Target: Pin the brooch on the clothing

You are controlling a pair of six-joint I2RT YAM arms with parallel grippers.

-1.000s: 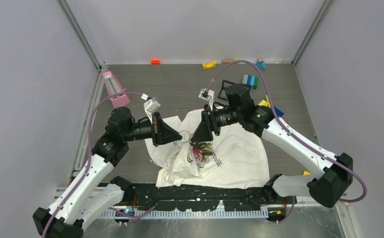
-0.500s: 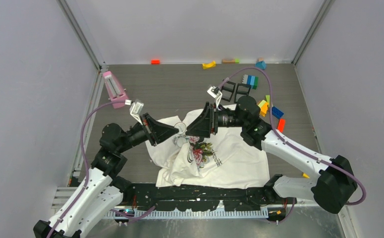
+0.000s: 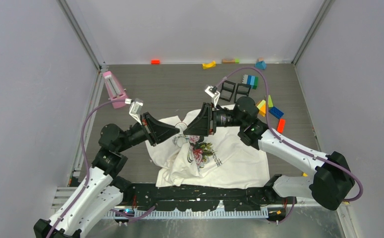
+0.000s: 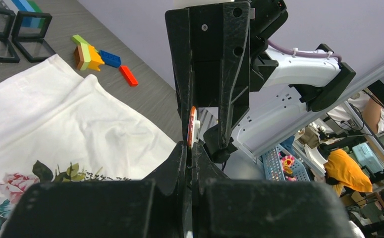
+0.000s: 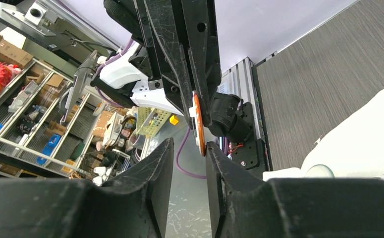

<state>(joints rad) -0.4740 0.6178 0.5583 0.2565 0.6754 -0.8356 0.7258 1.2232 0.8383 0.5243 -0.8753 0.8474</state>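
While the left claw (image 4: 189, 148) was pressed fully shut on the small round orange brooch with a white backing piece (image 4: 192, 126), the right claw (image 5: 190, 144) faced it tip to tip, its two fingers (image 5: 155, 188) only partly open and nothing gripped between them. From the right wrist the brooch stood edge-on just at this claw's tips, closer to one finger than to the other; whether it touched that finger I could not tell. The step in hand was, in my judgement, to take hold of the brooch or its pin. For this the right claw needed to be centred on the brooch before closing, and to close slowly while the left one held firm, because a push from one side could twist the brooch out. The white short-sleeved fabric T-shirt with the pink-and-blue rose print (image 3: 234, 153) lay crumpled on the grey wood-patterned table (image 3: 180, 89) below both claws, apart from them, its print close under the place where they met
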